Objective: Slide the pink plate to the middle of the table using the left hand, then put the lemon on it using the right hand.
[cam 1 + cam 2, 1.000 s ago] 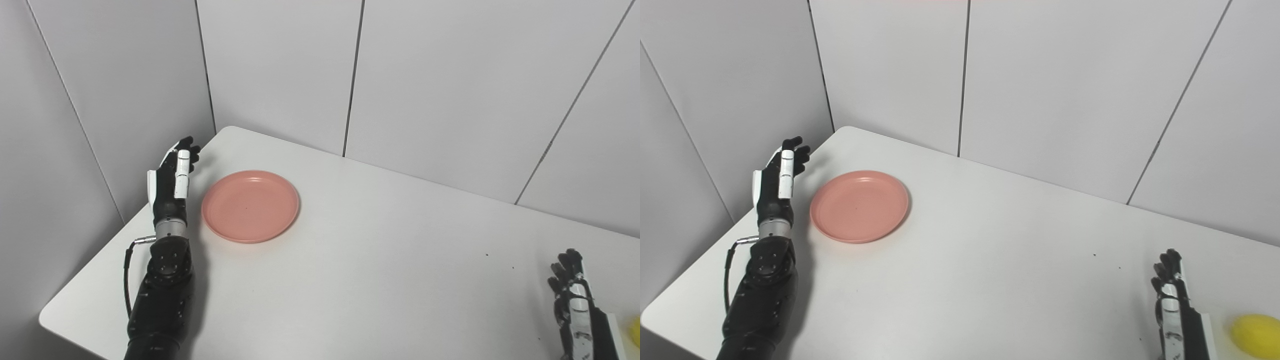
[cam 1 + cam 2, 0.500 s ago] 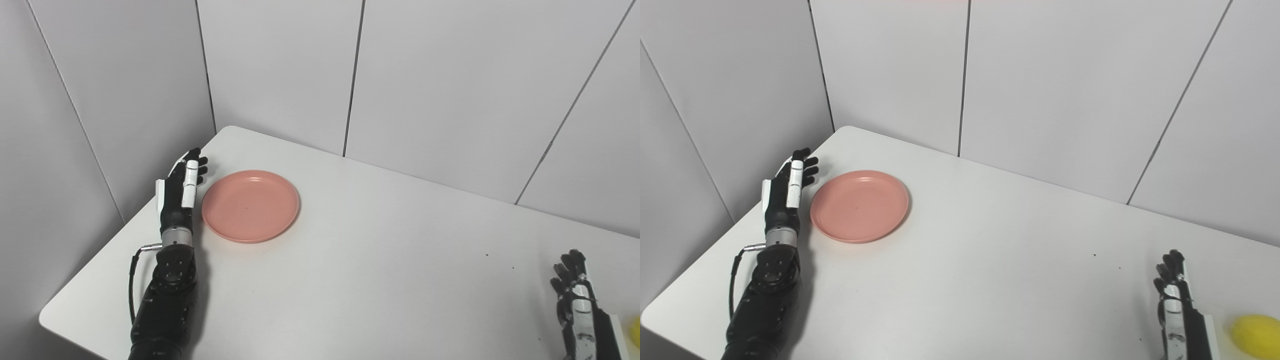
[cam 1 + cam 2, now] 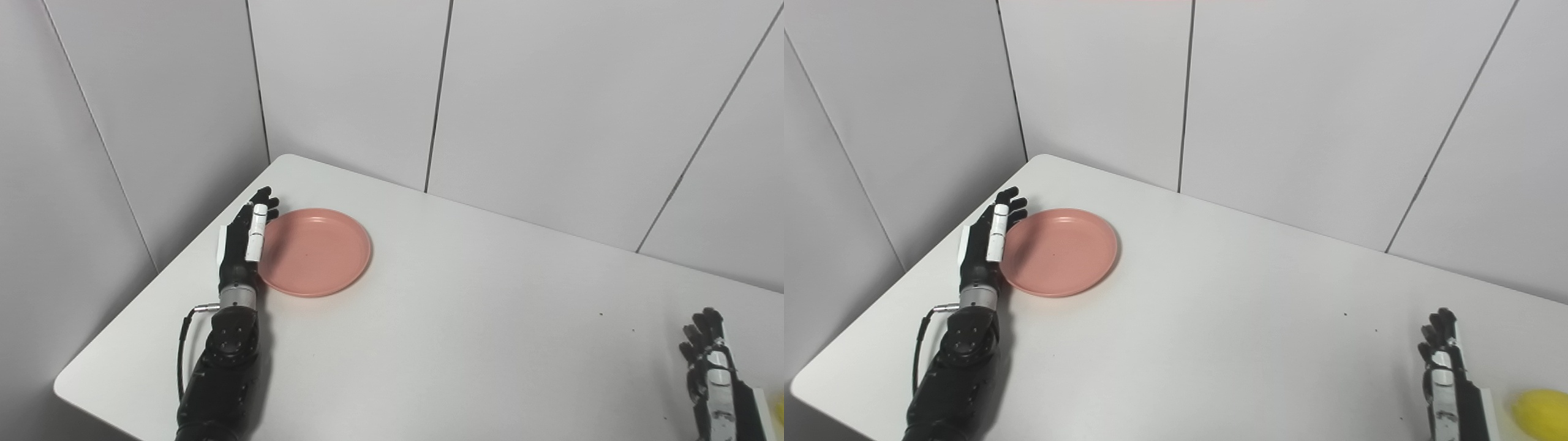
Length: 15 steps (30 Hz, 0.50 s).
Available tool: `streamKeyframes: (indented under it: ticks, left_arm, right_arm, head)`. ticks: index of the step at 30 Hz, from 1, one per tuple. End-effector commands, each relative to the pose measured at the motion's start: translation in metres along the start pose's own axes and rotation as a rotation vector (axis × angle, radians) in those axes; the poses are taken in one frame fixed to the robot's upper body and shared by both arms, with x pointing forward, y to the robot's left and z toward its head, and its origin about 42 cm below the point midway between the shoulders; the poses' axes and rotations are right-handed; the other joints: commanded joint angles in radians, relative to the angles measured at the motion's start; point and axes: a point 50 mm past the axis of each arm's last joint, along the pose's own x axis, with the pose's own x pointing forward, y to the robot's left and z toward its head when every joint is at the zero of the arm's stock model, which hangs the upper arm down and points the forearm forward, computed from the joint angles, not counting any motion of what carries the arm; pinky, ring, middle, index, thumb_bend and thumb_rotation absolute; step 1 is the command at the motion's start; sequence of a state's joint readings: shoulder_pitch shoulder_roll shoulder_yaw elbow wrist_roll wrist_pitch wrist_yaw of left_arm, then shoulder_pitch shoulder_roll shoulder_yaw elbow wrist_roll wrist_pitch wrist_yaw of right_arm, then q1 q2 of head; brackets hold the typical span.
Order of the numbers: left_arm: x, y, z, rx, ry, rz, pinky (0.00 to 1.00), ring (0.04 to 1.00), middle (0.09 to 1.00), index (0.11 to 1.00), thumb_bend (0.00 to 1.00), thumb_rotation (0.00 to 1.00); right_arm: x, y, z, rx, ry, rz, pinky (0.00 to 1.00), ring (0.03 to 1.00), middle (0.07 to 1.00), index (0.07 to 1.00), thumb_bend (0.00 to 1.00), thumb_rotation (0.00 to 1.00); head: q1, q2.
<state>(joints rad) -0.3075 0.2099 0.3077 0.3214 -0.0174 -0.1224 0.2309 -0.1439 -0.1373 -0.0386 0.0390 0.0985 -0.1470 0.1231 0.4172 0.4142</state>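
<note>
Fingers of the left hand (image 3: 245,242), loosely curled and slightly apart, stood against the pink plate (image 3: 318,251); a glancing push might spin it. Far from the plate, the right hand (image 3: 1445,373) waited slack-fingered beside the lemon (image 3: 1540,411).

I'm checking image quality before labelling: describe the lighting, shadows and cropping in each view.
Left eye view: soft even light, sharp; left hand casts a faint shadow by the pink plate; lemon nearly cropped out. Right eye view: same light; lemon shows beside the right hand.
</note>
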Motion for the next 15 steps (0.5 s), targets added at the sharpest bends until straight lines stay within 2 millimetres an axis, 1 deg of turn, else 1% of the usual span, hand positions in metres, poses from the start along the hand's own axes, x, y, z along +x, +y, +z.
streamKeyframes:
  ticks: [1,9,10,13,15]
  left_arm:
    - [0.000,-0.006,0.007,-0.023,-0.028,-0.016,0.82,0.803,0.803,0.794,0.65,1.00]
    - [-0.003,-0.018,0.006,-0.044,-0.012,-0.049,0.85,0.803,0.801,0.796,0.68,1.00]
    - [-0.003,-0.020,0.006,-0.042,-0.011,-0.054,0.85,0.807,0.804,0.796,0.70,1.00]
    - [-0.007,-0.033,0.007,-0.048,-0.012,-0.093,0.83,0.806,0.804,0.796,0.72,1.00]
    - [-0.011,-0.043,0.007,-0.044,-0.015,-0.128,0.85,0.814,0.807,0.801,0.72,1.00]
  right_arm:
    - [0.007,-0.002,0.015,-0.005,-0.061,0.000,1.00,1.000,1.000,1.000,0.31,1.00]
    - [0.008,0.000,0.017,0.009,-0.060,-0.001,1.00,1.000,1.000,1.000,0.29,1.00]
    - [0.008,0.001,0.017,0.005,-0.059,-0.003,1.00,1.000,1.000,1.000,0.29,1.00]
    - [0.008,0.002,0.018,-0.004,-0.056,-0.009,1.00,1.000,1.000,1.000,0.29,1.00]
    - [0.009,0.002,0.019,-0.012,-0.054,-0.007,1.00,1.000,1.000,1.000,0.27,1.00]
  head:
    - [-0.004,0.004]
    - [-0.011,0.004]
    - [-0.011,0.004]
    - [-0.015,0.004]
    - [-0.016,0.003]
